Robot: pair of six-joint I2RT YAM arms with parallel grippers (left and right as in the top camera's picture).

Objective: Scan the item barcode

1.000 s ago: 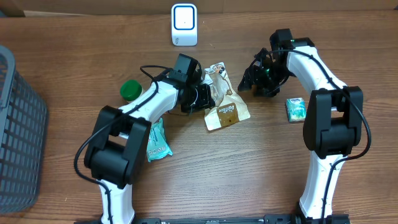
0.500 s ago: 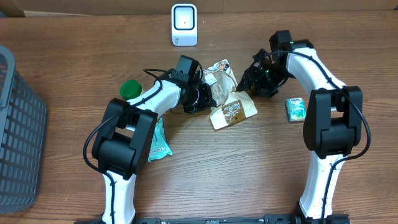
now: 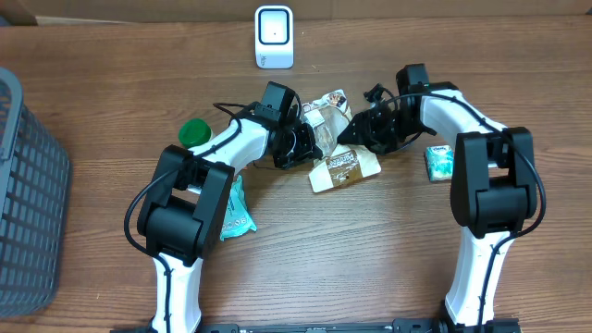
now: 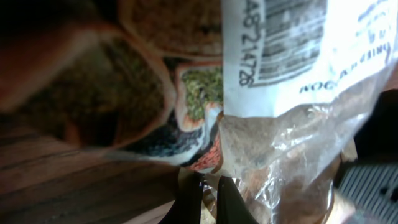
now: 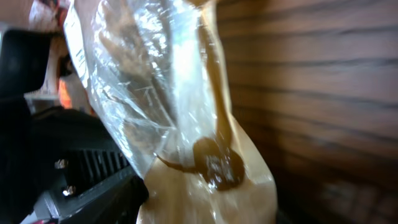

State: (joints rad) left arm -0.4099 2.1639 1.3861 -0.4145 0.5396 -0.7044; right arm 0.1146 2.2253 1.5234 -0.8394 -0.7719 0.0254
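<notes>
I am reading digits (image 4: 247,43), apparently 48 21472, beside the barcode (image 4: 292,37) on the snack bag (image 4: 286,143)'s white label (image 4: 348,68); the other print is showing too blurred.

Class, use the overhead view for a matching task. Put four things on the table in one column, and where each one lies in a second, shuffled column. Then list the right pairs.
Column one:
1. white scanner
2. grey basket
3. small teal packet
4. snack bag

Column two:
A. at the left edge of the table
B. in the middle of the table
C. at the far edge, centre
D. on the right side of the table

Pairs: 1-C, 2-A, 3-D, 4-B
</notes>
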